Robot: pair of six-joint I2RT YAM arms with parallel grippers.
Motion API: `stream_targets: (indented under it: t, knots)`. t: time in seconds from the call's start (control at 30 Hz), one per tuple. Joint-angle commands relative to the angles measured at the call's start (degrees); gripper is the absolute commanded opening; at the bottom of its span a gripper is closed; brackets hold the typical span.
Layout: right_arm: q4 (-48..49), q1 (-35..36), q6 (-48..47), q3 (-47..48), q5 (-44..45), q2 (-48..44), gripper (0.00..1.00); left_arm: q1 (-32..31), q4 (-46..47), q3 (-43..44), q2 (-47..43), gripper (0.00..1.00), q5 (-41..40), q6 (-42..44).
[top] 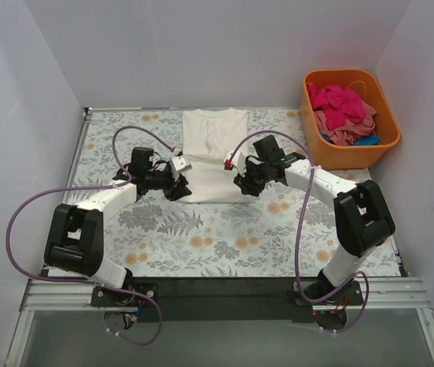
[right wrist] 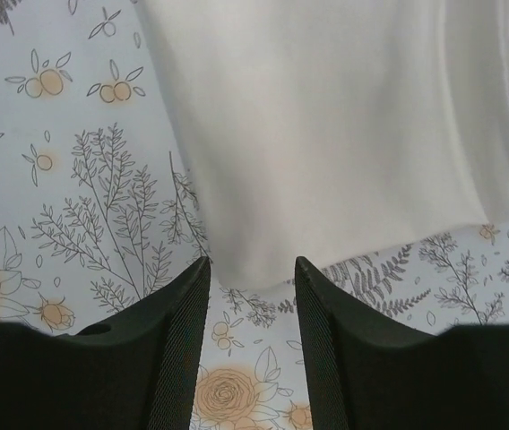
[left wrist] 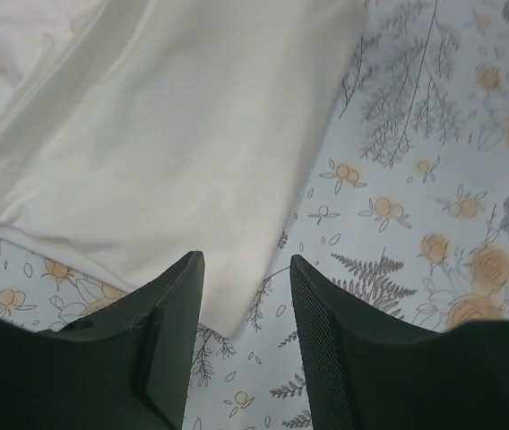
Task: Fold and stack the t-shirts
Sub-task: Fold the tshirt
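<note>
**Fold and stack the t-shirts: an early stage.** The white tee lies flat on the bench, in the middle of its far half, with one short edge toward the back wall and the other toward the arms. Its outline is a narrow rectangle with no sleeve showing at either side. This suggests that the lengthwise folds are done and the crosswise fold is not yet made.

The left fingers stand apart at the near left corner. In the left wrist view the tip of that corner reaches into the gap between them, and nothing is pinched. The right fingers are likewise parted at the near right corner. There the cloth edge ends just ahead of the gap, so nothing is held on this side either. The likely next step is to take both corners and carry the near edge toward the far one.

At the far right corner of the bench, well apart from the white tee, the tub holds a loose heap: a magenta tee, pink cloth and a patch of blue. How many garments are in the heap cannot be told. None of it is folded, and no stack is visible anywhere, so most of the task appears to lie ahead.
</note>
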Motion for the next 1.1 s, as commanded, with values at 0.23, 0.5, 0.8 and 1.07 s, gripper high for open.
stream_targets:
  t: [0.23, 0.5, 0.8, 1.07]
  knots:
    - [7.82, 3.99, -8.47, -6.7, 5.43, 3.16, 0.51, -5.46, 6.79, -7.44, 3.45, 0.43, -6.22, 24.37]
    - [8.96, 3.99, -10.23, -9.69, 6.66, 5.62, 0.49, -5.81, 7.85, -8.93, 8.63, 0.43, -10.52, 27.27]
    - [8.44, 3.9, -10.58, -9.53, 9.21, 3.08, 0.01, -5.64, 1.97, -4.47, 8.47, 0.0, -11.23, 26.32]
    - [-4.72, 0.39, -13.04, 7.95, 7.1, -0.18, 0.01, -5.2, -8.13, 11.79, 5.21, 0.0, -8.16, 20.34]
